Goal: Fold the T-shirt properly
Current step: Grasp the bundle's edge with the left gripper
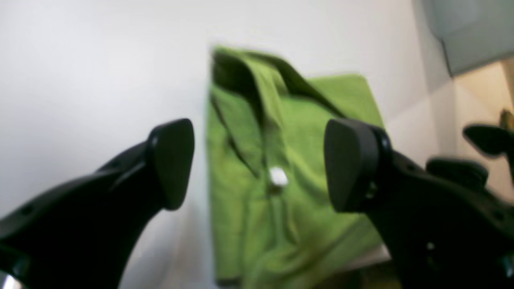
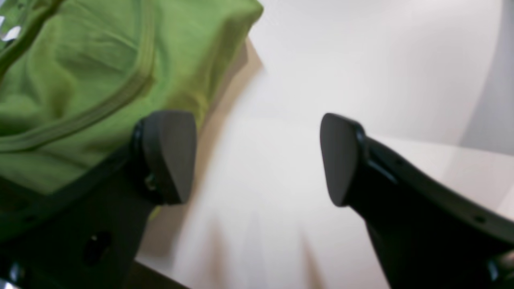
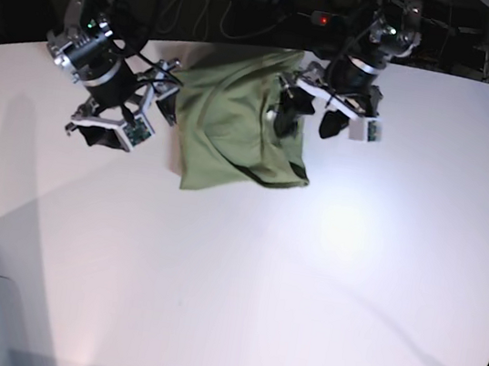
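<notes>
The table (image 3: 322, 278) is white, and most of its near part is bare. Towards its far edge lies the T-shirt (image 3: 240, 122), folded into a rough rectangle, with a loose flap hanging off its near right corner. In the left wrist view the shirt (image 1: 281, 160) shows overlapping folds and a small white tag (image 1: 278, 176) near the middle.

The right gripper (image 3: 132, 106) hovers just beside the shirt's left edge in the base view, jaws spread wide and holding nothing. Its own camera shows the shirt (image 2: 80, 80) off to one side of the gripper (image 2: 257, 158), and only bare table between the fingertips.

The left gripper (image 3: 314, 115) hangs over the shirt's far right part, also released. From its wrist camera the gripper (image 1: 259, 164) has both pads apart, with the shirt below the gap.
</notes>
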{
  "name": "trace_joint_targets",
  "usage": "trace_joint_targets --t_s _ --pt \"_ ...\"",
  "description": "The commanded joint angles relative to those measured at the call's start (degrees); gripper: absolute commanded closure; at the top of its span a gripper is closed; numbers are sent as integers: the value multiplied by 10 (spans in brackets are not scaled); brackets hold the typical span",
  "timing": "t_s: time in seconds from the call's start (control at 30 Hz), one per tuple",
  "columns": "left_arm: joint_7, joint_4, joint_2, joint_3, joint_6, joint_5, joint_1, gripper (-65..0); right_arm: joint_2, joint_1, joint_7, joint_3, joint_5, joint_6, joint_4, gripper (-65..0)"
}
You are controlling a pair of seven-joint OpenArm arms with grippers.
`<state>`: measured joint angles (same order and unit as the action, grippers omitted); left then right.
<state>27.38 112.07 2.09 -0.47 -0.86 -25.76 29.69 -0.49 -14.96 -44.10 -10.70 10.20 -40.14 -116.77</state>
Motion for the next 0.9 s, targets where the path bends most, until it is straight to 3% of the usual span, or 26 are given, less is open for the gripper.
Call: trace_joint_targets --t_s 0.0,0.27,0.57,0.87 --pt "-10 -5 1 10 4 -5 -6 -488 1 4 10 -1 -6 1 -8 -456" --pt "-10 -90 -2 57 6 -10 -39 -486 1 0 10 -8 -6 1 17 -456" --pt "-14 -71 -32 112 5 -11 -37 -486 1 -1 10 -8 -5 1 19 -456" --pt "-10 -96 -34 130 8 -11 -64 -486 1 0 10 -8 -6 1 19 -456"
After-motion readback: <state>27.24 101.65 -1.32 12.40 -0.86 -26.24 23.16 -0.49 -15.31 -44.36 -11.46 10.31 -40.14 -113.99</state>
